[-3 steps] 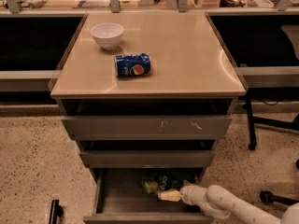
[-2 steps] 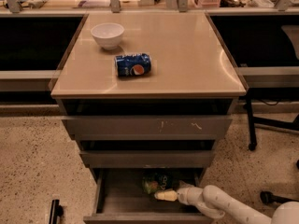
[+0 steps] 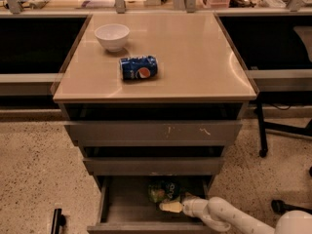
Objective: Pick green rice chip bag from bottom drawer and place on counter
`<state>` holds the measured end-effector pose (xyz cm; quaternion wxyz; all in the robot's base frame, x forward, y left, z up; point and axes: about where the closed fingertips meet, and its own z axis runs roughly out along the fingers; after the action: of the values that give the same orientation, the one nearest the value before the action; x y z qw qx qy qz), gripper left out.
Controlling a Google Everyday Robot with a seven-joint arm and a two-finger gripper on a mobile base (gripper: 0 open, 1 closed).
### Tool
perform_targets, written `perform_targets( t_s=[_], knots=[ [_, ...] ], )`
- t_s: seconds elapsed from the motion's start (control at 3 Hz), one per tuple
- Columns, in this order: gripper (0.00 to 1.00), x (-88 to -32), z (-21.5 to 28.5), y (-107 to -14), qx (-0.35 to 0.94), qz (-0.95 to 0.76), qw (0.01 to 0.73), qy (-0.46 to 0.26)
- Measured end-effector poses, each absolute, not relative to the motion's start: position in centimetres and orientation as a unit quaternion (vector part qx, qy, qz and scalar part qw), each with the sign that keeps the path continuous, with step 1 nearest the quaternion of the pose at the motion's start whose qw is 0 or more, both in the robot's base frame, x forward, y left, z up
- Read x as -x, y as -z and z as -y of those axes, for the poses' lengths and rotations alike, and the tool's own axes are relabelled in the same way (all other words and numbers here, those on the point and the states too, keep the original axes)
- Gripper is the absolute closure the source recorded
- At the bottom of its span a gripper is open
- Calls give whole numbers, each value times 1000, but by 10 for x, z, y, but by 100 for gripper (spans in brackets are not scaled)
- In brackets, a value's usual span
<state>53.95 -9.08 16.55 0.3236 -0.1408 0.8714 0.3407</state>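
Observation:
The green rice chip bag (image 3: 163,191) lies at the back of the open bottom drawer (image 3: 127,209), partly under the drawer above. My gripper (image 3: 169,206) reaches into the drawer from the right on a white arm; its pale tips are just in front of the bag's lower edge. The tan counter (image 3: 195,52) tops the cabinet above.
A white bowl (image 3: 112,36) and a blue Pepsi can (image 3: 139,67) on its side sit on the counter's left half. Two shallower drawers (image 3: 153,130) are slightly pulled out above the bottom one. A chair base (image 3: 273,130) stands to the right on the speckled floor.
My gripper has slid a little to the left inside the drawer, closer under the bag. The bag, can and bowl have not moved.

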Motion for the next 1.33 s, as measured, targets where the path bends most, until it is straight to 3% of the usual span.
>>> perform_targets(
  t_s=[1.0,1.33],
  knots=[
    [0,-530,97,-145,121,-887,308,-321],
    [19,-530,97,-145,121,-887,308,-321]
  ],
)
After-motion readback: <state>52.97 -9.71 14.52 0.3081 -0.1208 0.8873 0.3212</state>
